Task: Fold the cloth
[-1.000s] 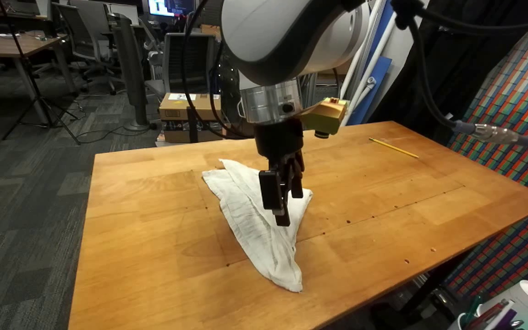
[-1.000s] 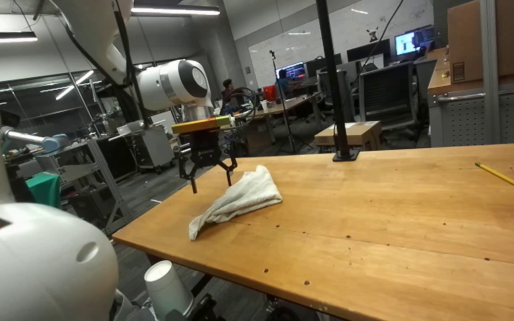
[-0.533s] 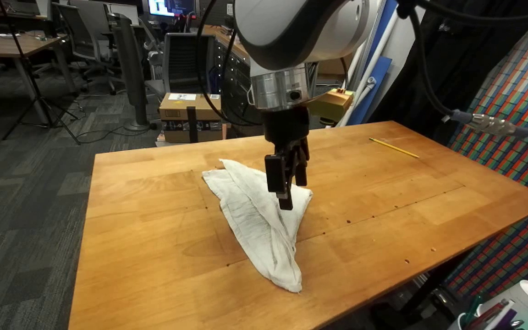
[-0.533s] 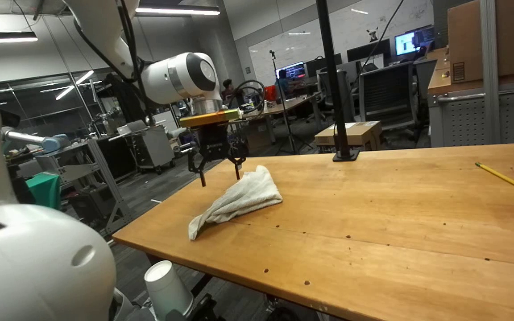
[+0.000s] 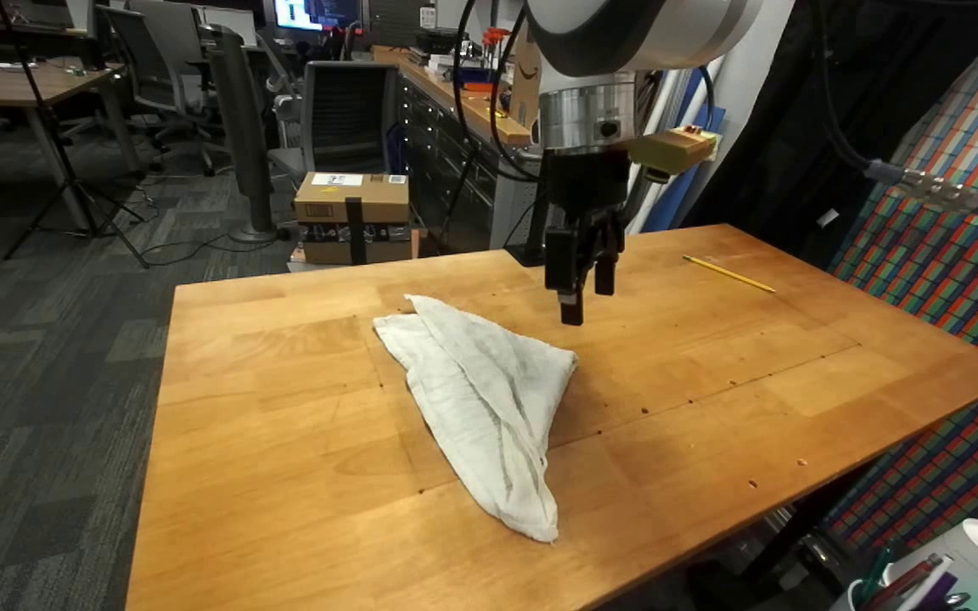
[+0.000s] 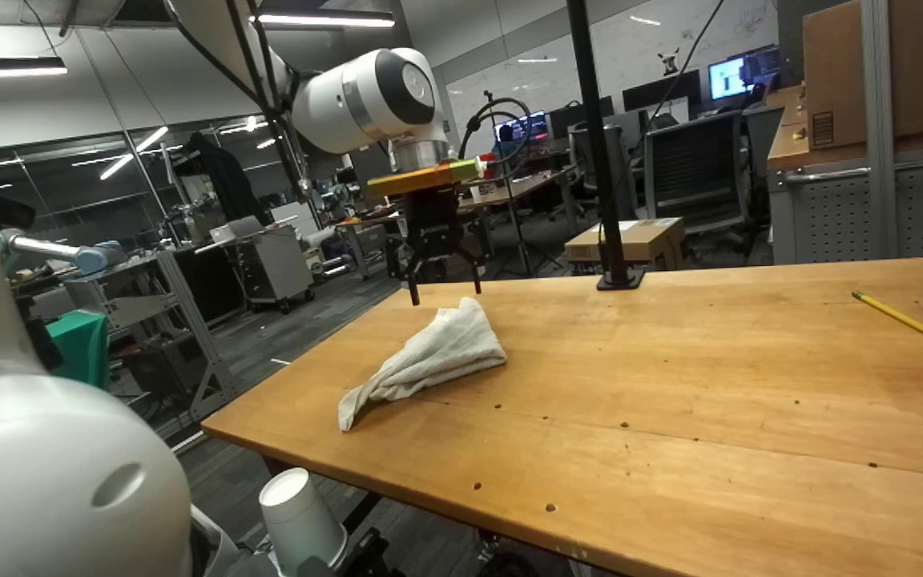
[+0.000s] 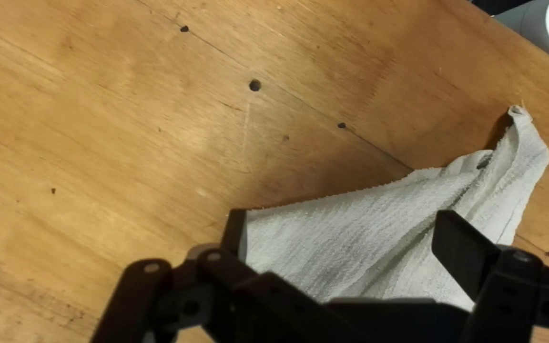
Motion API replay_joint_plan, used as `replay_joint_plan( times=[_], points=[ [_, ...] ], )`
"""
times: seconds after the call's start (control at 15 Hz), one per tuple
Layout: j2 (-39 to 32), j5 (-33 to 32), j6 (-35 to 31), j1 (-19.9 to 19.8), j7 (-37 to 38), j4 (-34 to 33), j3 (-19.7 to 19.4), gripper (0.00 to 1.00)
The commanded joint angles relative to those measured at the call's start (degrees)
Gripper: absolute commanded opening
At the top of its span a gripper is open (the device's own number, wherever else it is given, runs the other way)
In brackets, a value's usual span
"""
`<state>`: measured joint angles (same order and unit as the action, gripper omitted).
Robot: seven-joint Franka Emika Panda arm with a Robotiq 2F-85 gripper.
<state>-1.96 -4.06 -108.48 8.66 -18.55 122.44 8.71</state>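
The white cloth (image 5: 485,395) lies in loose folds on the desk (image 5: 285,441), above which the claw (image 6: 446,296) hangs, widely spread.

The roughly triangular white fabric cloth (image 5: 480,390) is showing grey creases; the rectangular honey-brown wooden tabletop (image 6: 710,353) is bearing dark spots; the slim yellow pencil (image 6: 914,325) is ending in green.

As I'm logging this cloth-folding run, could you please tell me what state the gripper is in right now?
Gripper: open, holding nothing; the cloth lies on the table, out of its grip.
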Motion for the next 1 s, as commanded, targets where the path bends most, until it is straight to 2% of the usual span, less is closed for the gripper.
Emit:
replay_joint_plan(
  times=[0.0,0.93],
  points=[
    [-0.1,0.0,0.1,-0.1,0.0,0.0,0.0,1.00],
    [-0.8,0.0,0.1,0.2,0.0,0.1,0.4,1.00]
  ],
)
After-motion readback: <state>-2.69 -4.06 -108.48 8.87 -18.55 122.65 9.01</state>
